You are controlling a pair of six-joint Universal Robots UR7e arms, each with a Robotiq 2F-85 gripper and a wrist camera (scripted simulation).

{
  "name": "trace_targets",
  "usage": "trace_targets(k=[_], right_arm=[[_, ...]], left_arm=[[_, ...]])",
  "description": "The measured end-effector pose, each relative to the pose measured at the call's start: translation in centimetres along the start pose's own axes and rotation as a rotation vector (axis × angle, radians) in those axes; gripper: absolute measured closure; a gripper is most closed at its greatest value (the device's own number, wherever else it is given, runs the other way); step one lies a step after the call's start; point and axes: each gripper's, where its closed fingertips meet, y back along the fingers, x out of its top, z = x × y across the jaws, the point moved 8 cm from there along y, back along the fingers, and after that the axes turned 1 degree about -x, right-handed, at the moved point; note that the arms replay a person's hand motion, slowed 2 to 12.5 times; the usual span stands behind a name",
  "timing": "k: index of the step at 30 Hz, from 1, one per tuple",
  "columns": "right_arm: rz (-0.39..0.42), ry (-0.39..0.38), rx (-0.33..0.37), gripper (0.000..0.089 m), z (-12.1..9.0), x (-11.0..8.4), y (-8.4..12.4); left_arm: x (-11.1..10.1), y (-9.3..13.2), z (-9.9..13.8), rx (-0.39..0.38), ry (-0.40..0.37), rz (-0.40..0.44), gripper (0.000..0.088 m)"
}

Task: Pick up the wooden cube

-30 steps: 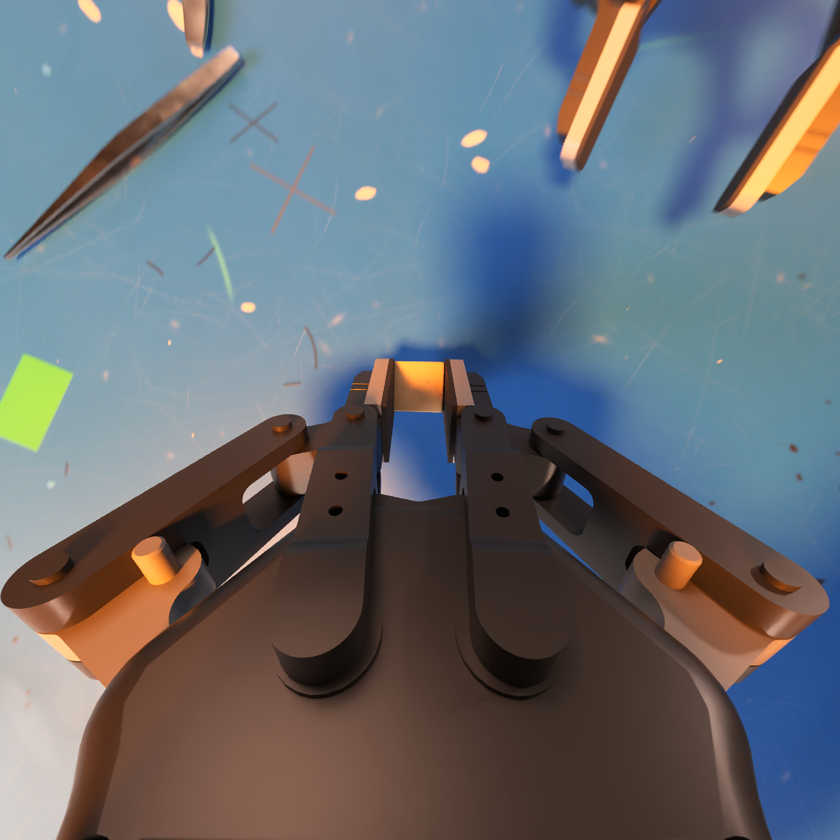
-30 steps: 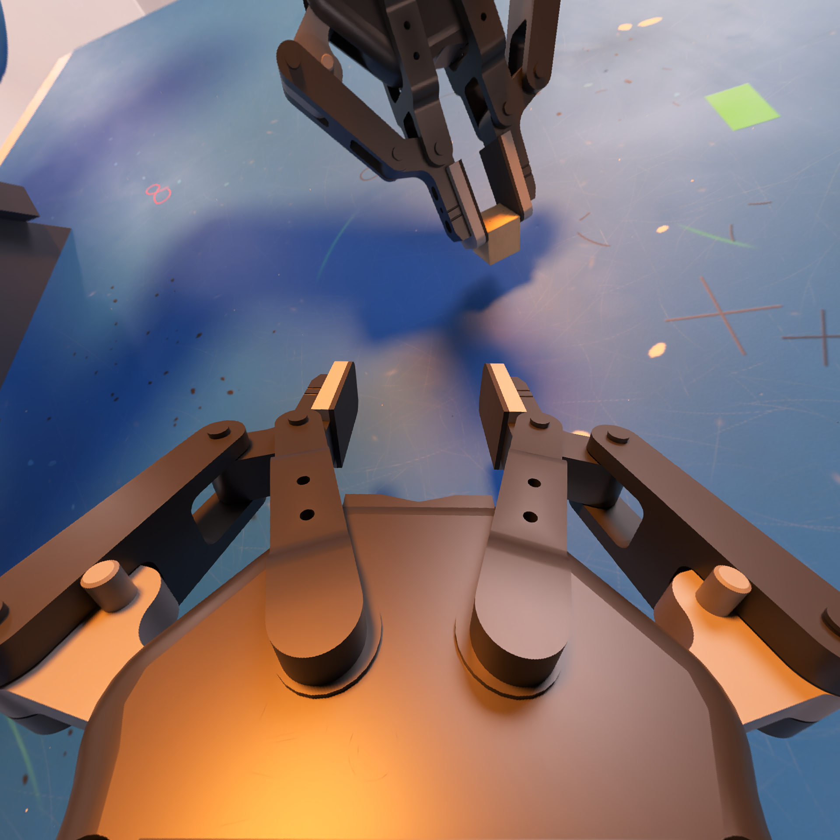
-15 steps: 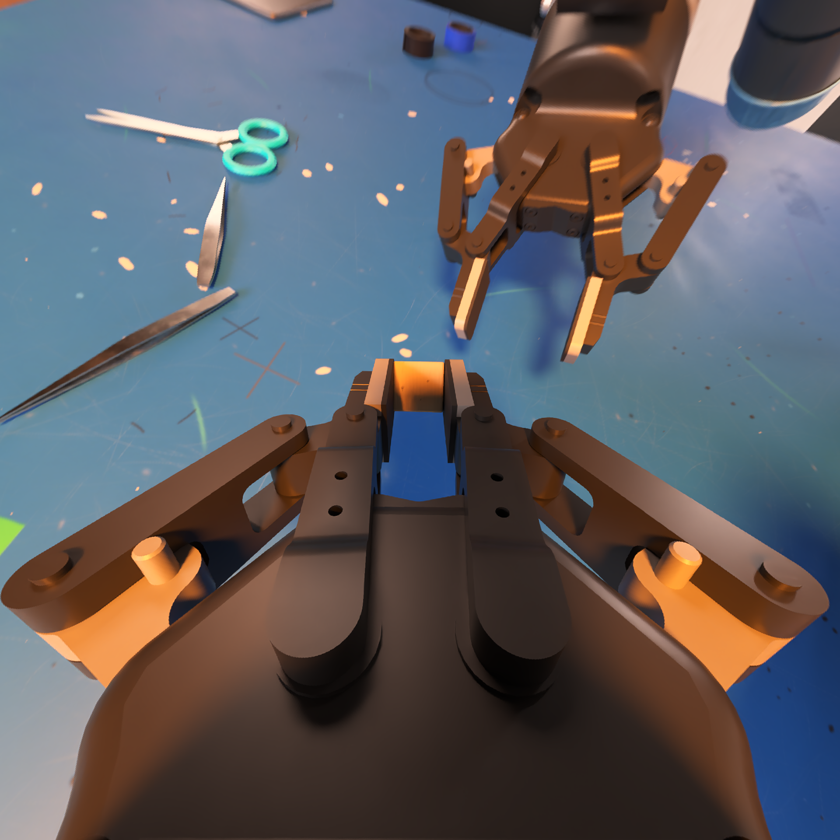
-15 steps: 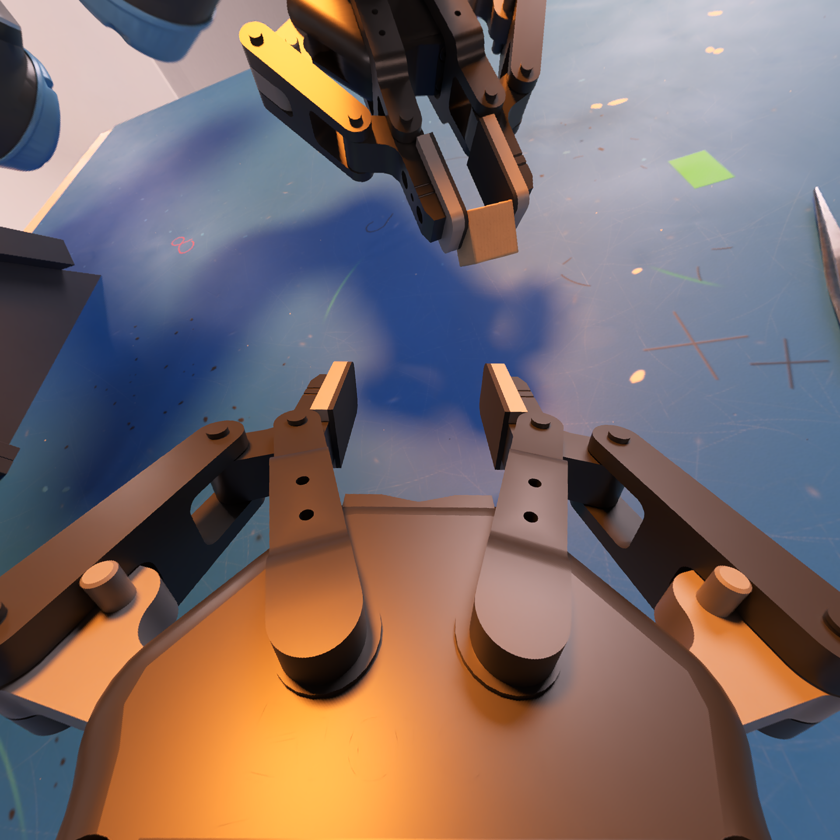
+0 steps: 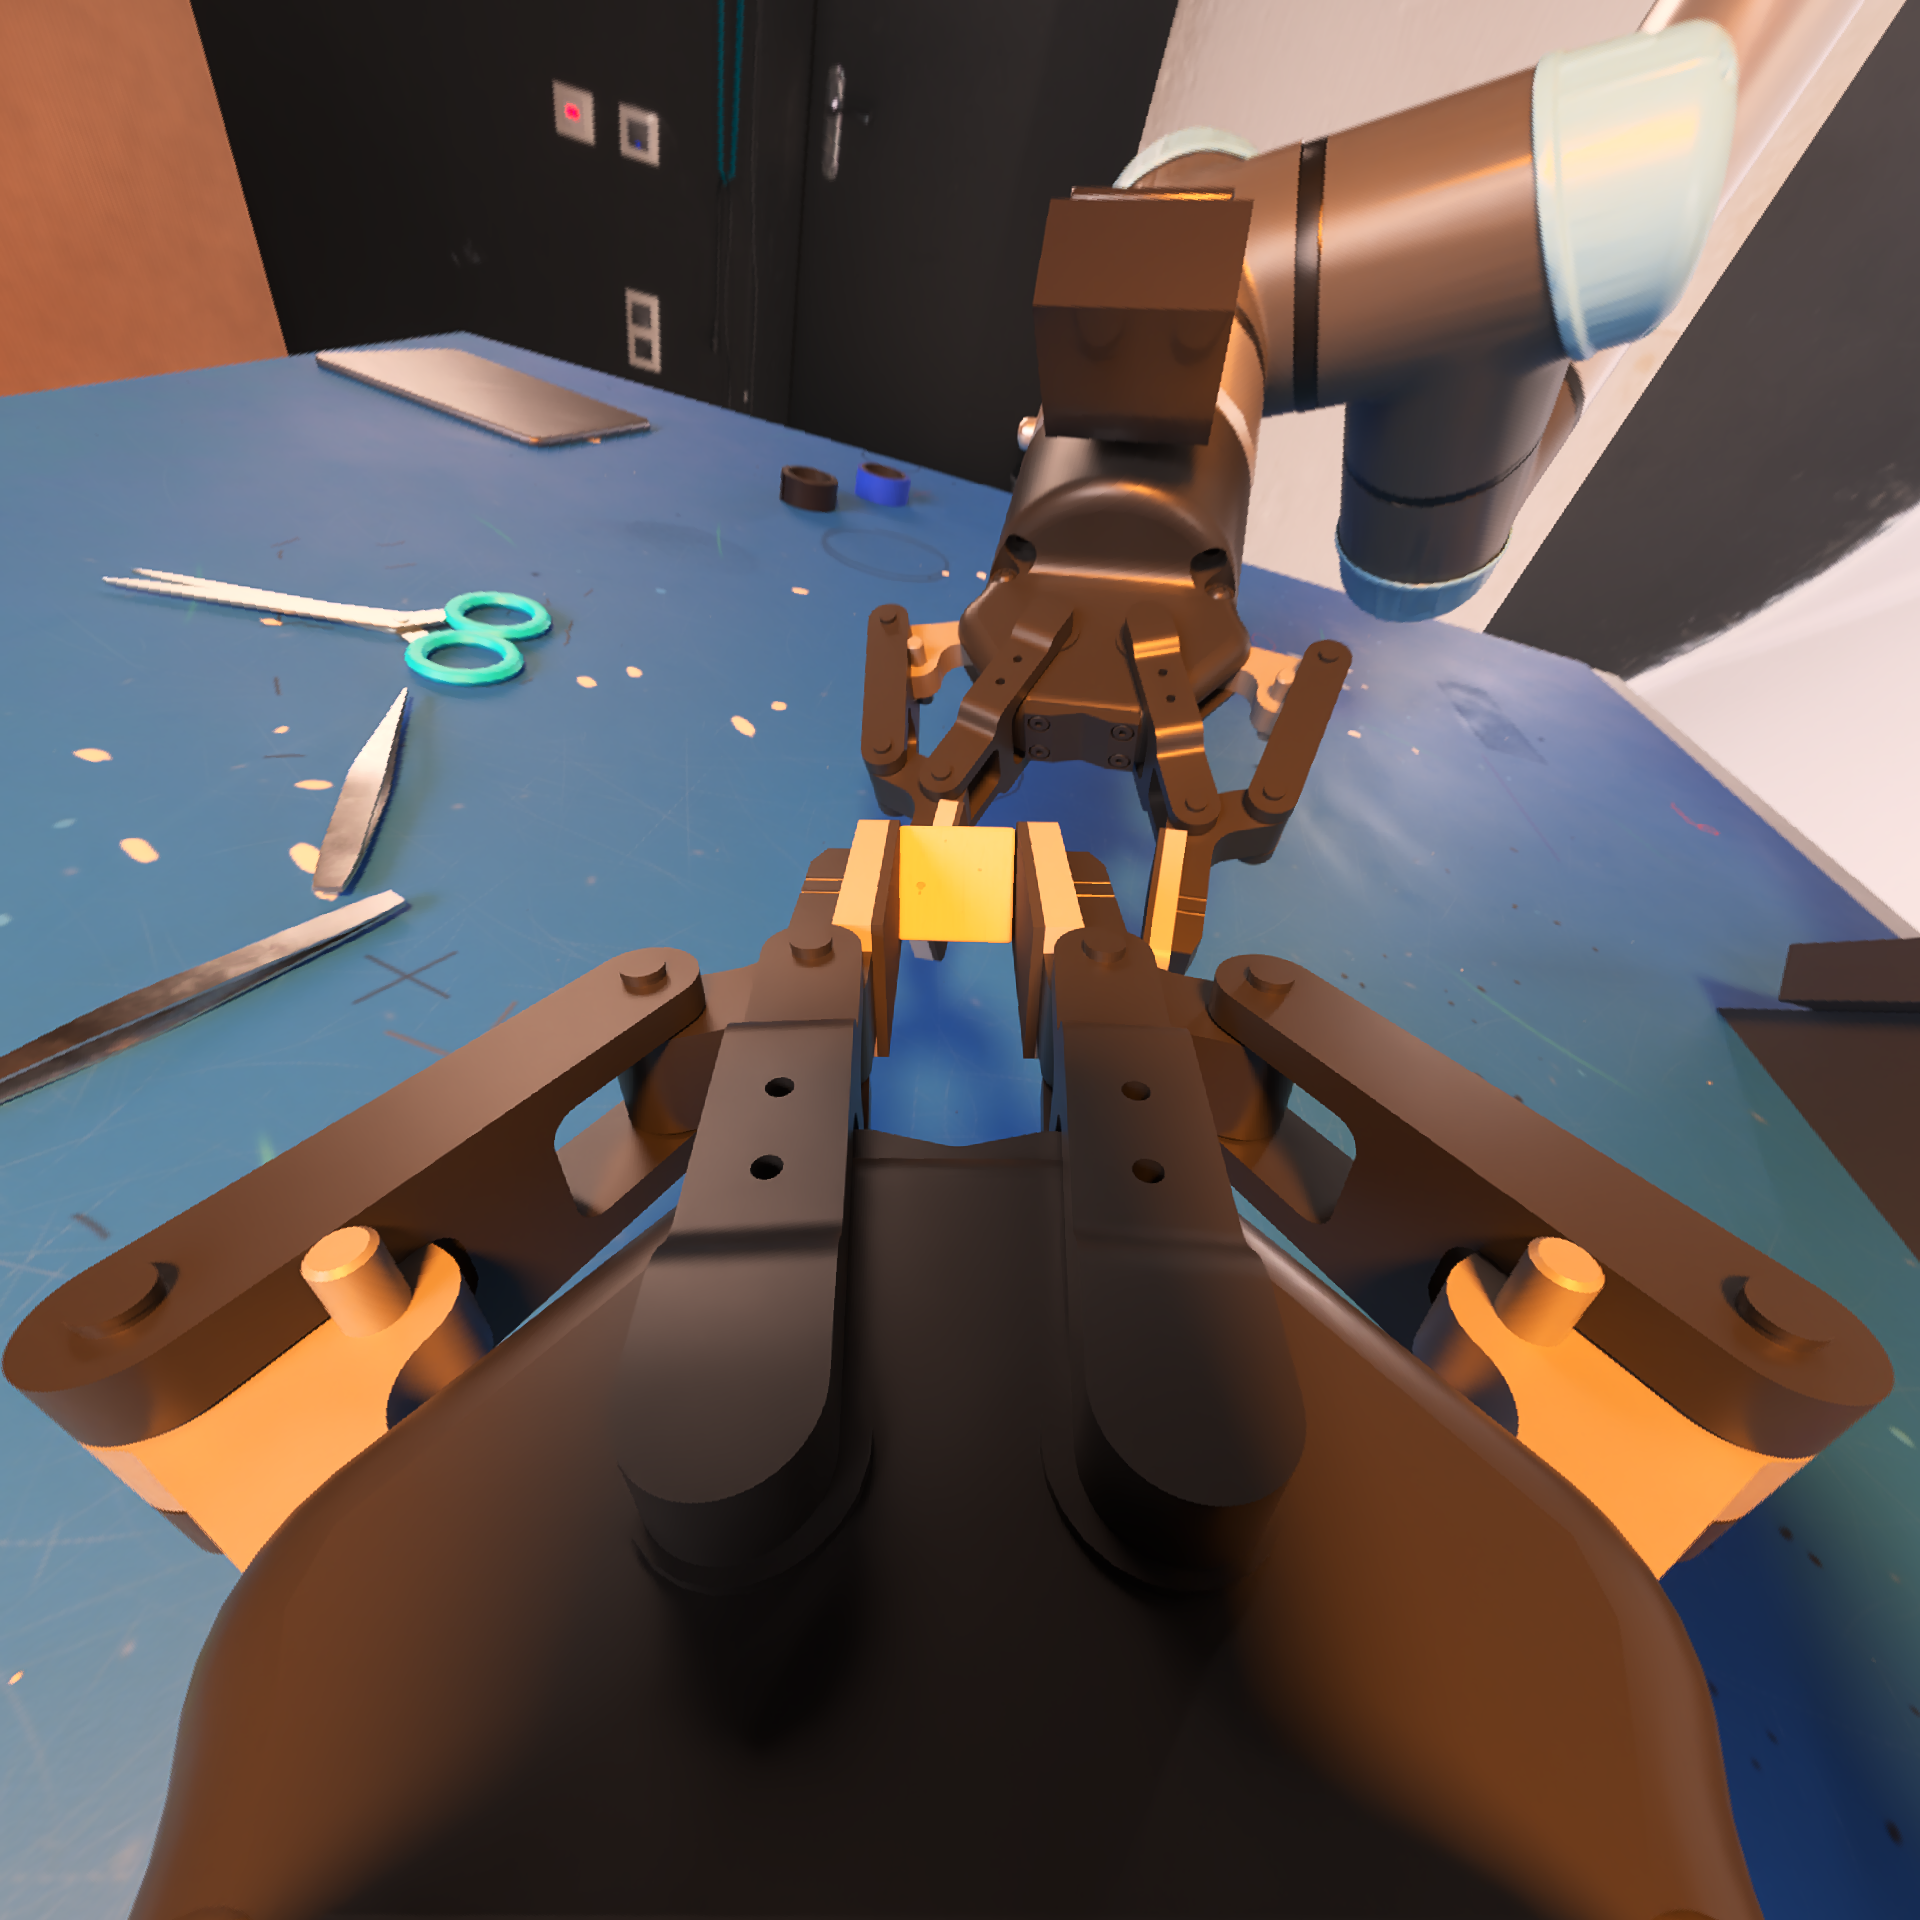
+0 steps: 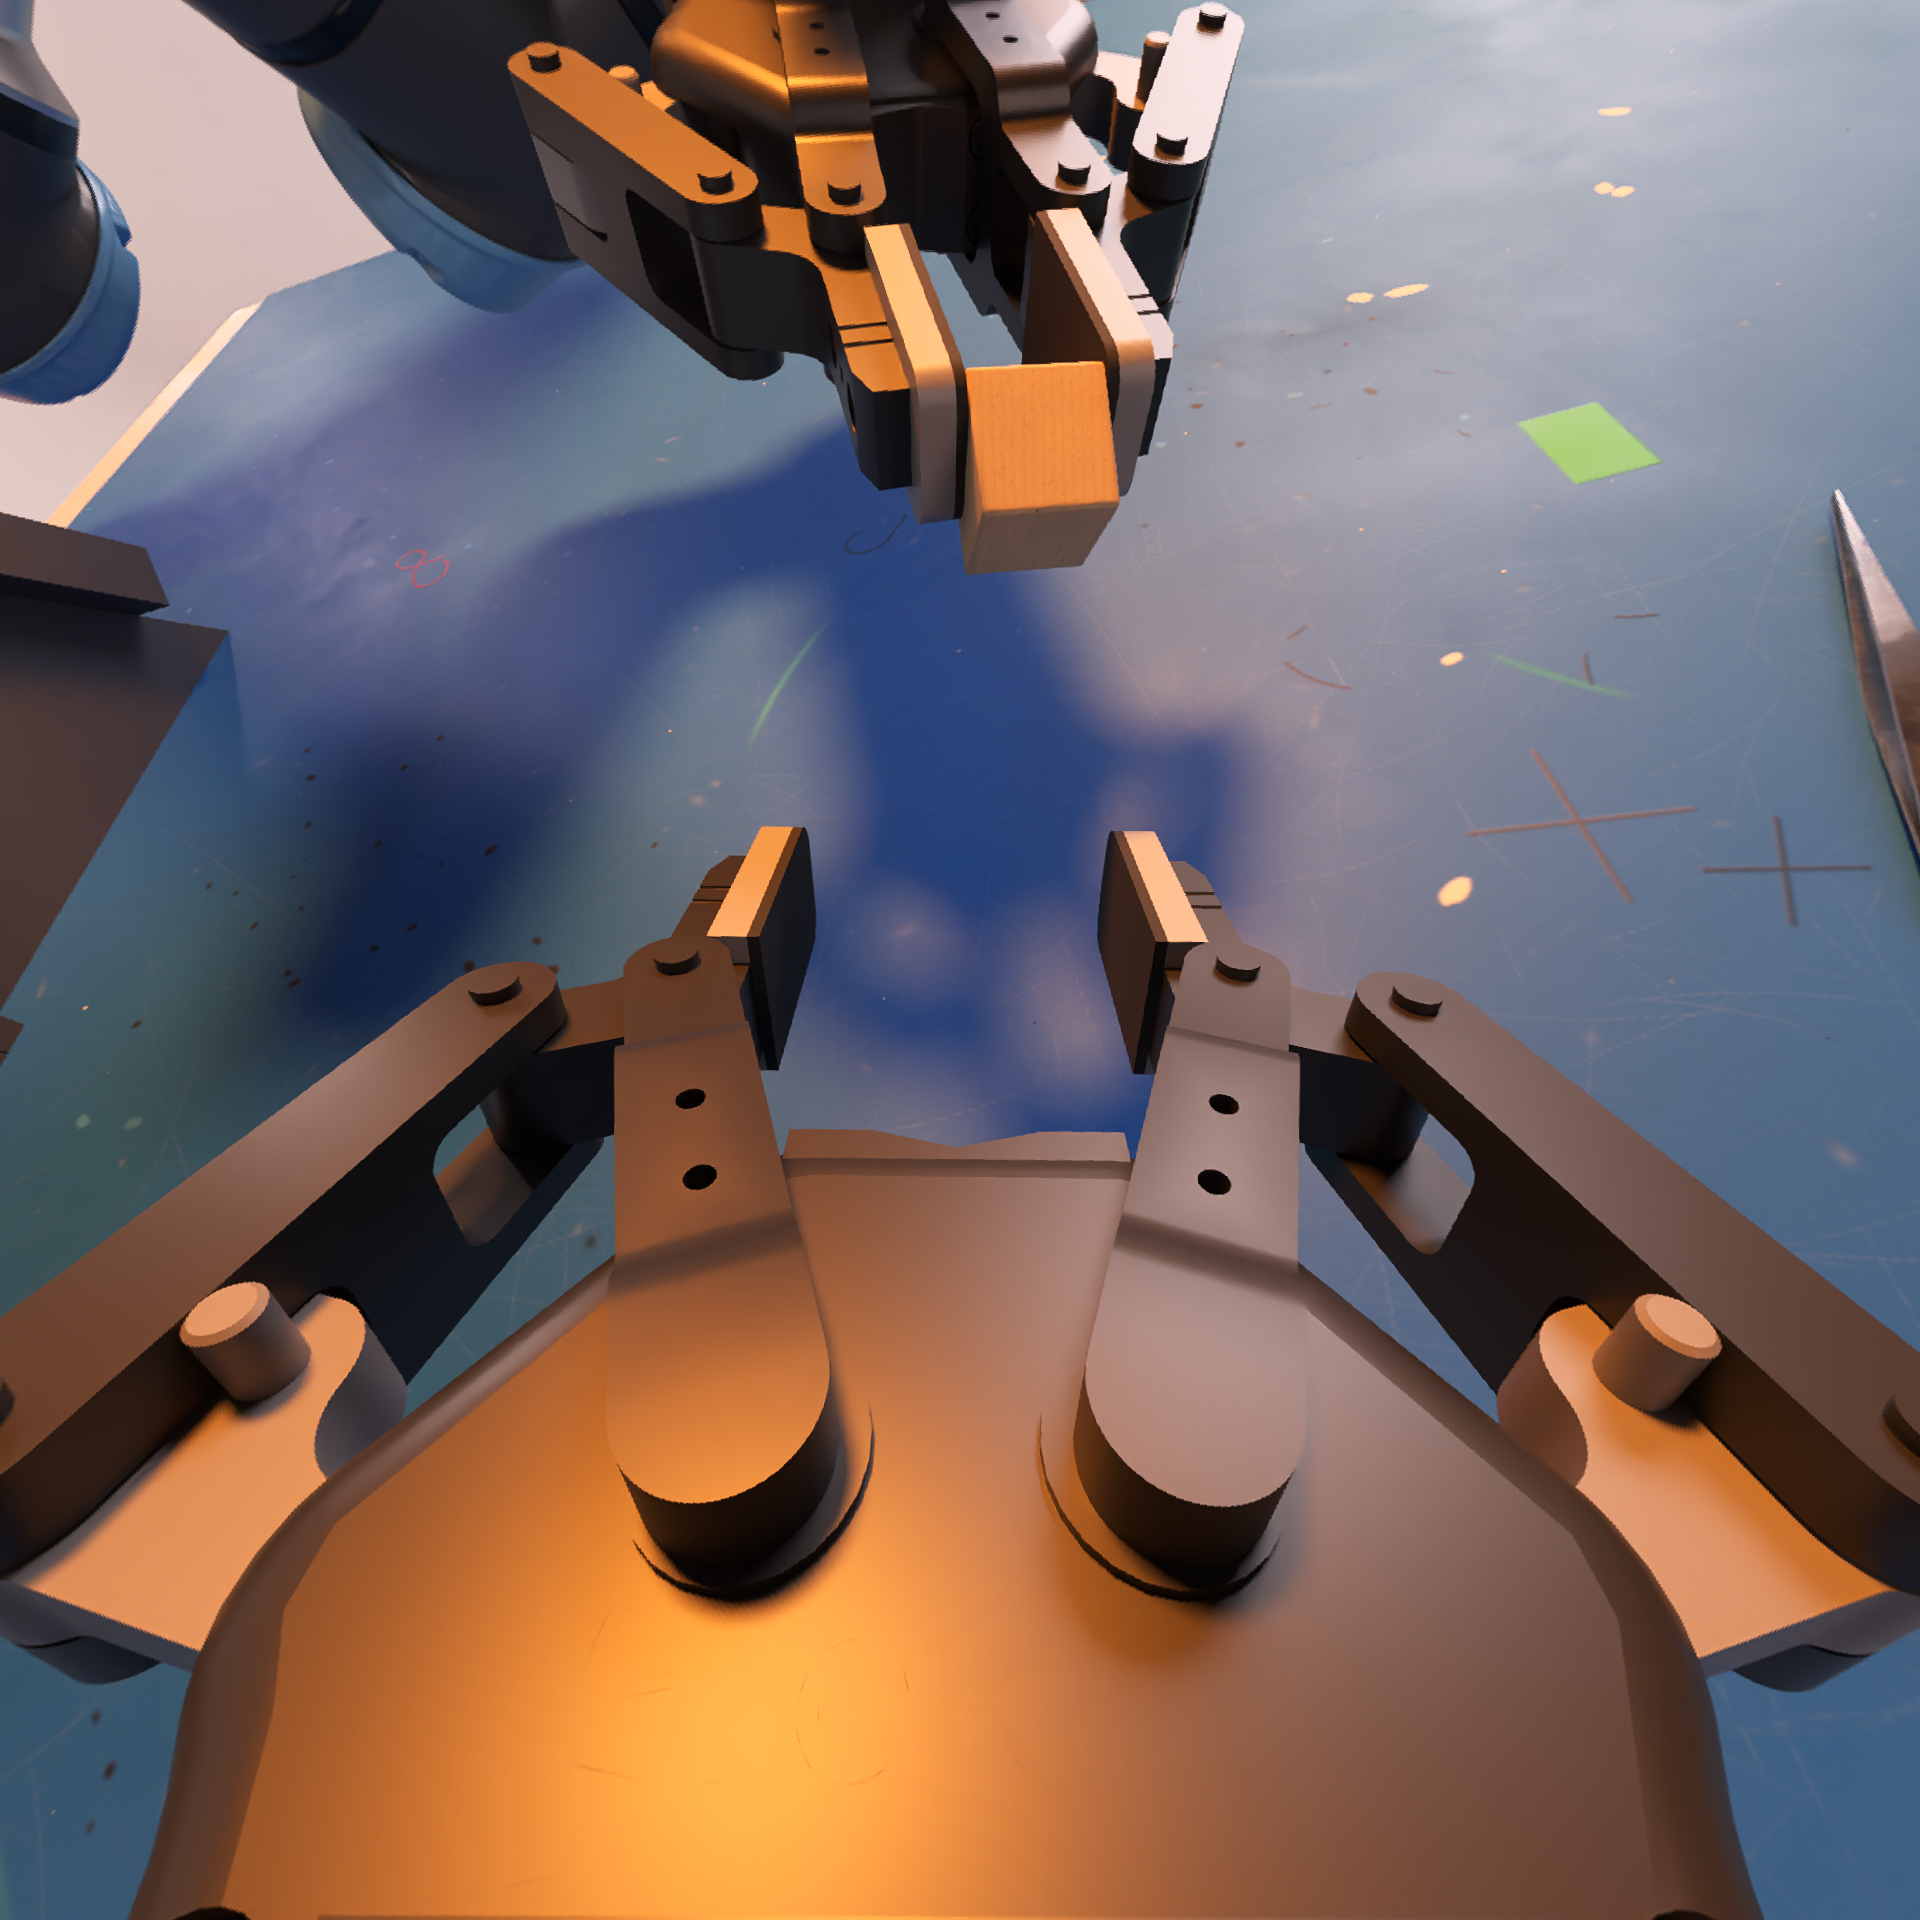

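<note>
My left gripper (image 5: 954, 883) is shut on the wooden cube (image 5: 954, 881), a small light-brown block held between its two pads well above the blue table (image 5: 623, 810). In the right wrist view the cube (image 6: 1039, 462) shows clamped in the left gripper (image 6: 1023, 416), hanging over the table. My right gripper (image 6: 954, 935) is open and empty, its jaws wide apart, just below and in front of the cube. It also shows in the left wrist view (image 5: 1060, 883), facing my left gripper close behind the cube.
Scissors with teal handles (image 5: 343, 623), two metal blades (image 5: 364, 800) (image 5: 197, 987), a grey slab (image 5: 478, 395) and two small rings (image 5: 844, 485) lie at the left and back. A dark block (image 5: 1839, 1060) stands at the right. A green patch (image 6: 1584, 442) marks the table.
My left gripper has risen and tilted up with the cube, so its view now reaches the room behind. The cube has come closer to my open right gripper.
</note>
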Motion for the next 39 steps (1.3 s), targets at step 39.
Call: trace_targets(k=[39], right_arm=[[0.167,0.063,0.029,0.0385,-0.5,1.4,1.9]], left_arm=[[-1.7,-2.0,1.2,0.013,-0.109,-0.12,0.0689]])
